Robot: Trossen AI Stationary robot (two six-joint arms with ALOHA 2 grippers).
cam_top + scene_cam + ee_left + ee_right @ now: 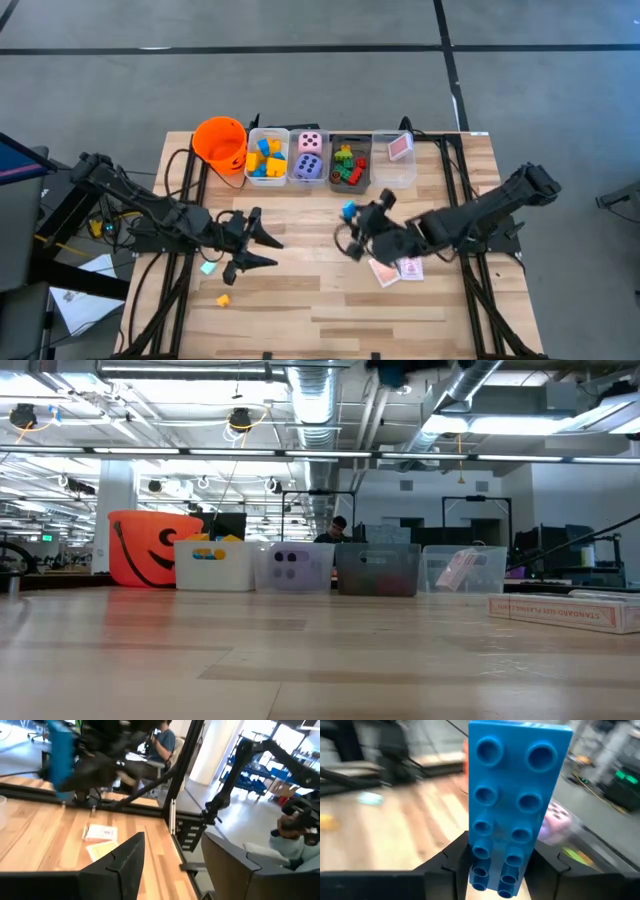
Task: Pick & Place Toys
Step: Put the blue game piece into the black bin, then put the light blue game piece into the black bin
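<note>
A long blue block (pixel 512 795) with two rows of studs is held above the table's middle by my right gripper (pixel 352 222), which reaches in from the right. Farther left, my left gripper (pixel 274 252) hovers open with nothing between its fingers. A small teal block (pixel 207 267) and a small yellow block (pixel 222 299) lie on the wood near it. Two pink-white cards (pixel 397 270) lie flat under my right arm. The blue block (pixel 62 755) also shows in the left wrist view. My right gripper pinches the blue block's two long sides near one end (pixel 492 870) between its two fingers (pixel 451 865). The fingers lie along the block, coming from the table's right and slanting a little down. The block juts out past the fingertips, studs toward the wrist camera, clear of the table.
Along the far edge stand an orange bucket (pixel 220 140), a white bin (pixel 266 157) of yellow and blue blocks, a clear bin (pixel 308 157) with two dice, a grey bin (pixel 349 163) of red and green blocks, and a clear bin (pixel 395 158) with a card. A flat box (pixel 570 610) lies at right.
</note>
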